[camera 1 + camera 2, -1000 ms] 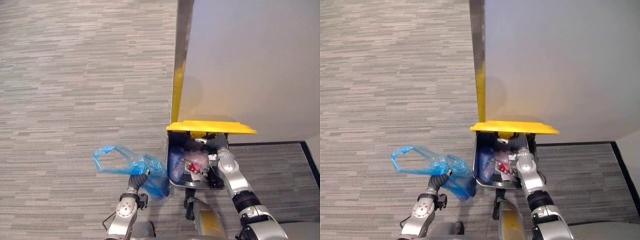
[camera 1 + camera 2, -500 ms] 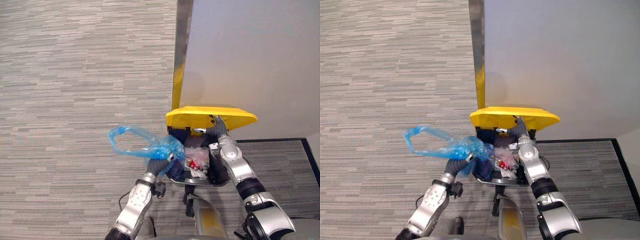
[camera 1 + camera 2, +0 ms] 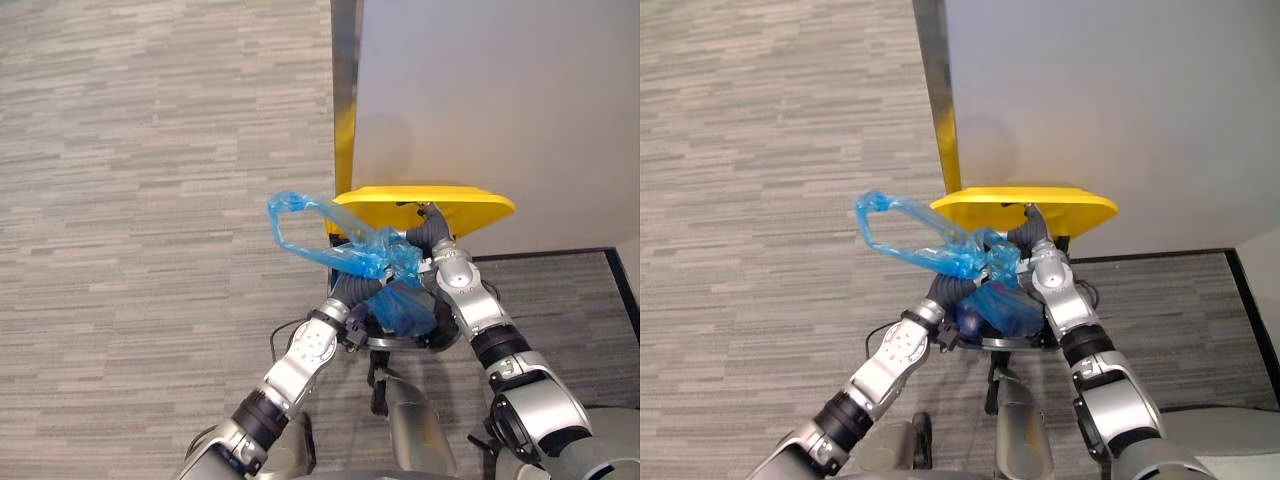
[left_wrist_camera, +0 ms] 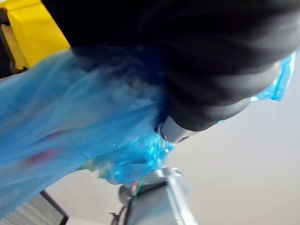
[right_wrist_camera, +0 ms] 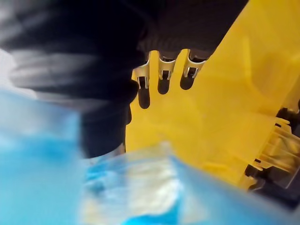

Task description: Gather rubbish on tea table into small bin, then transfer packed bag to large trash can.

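Observation:
A blue plastic bag (image 3: 400, 308) of rubbish hangs over the mouth of the black trash can (image 3: 432, 343), its loose handles (image 3: 300, 228) trailing up to the left. My left hand (image 3: 352, 290) is shut on the bag's gathered neck, just left of the can. The left wrist view has the bag (image 4: 70, 122) right against the hand. My right hand (image 3: 432, 232) reaches under the raised yellow lid (image 3: 470, 200). In the right wrist view its straight fingers (image 5: 164, 70) press the lid's underside (image 5: 225, 103). The bag hides what lies in the can.
A grey wall panel (image 3: 500, 100) with a metal edge post (image 3: 345, 80) stands right behind the can. Striped grey carpet (image 3: 150, 200) stretches to the left. A black strip (image 3: 560, 254) runs along the floor at the wall's foot on the right.
My left hand has swung the blue bag up and to the right, from beside the can to over its mouth. The right hand has tipped the yellow lid higher and holds it there.

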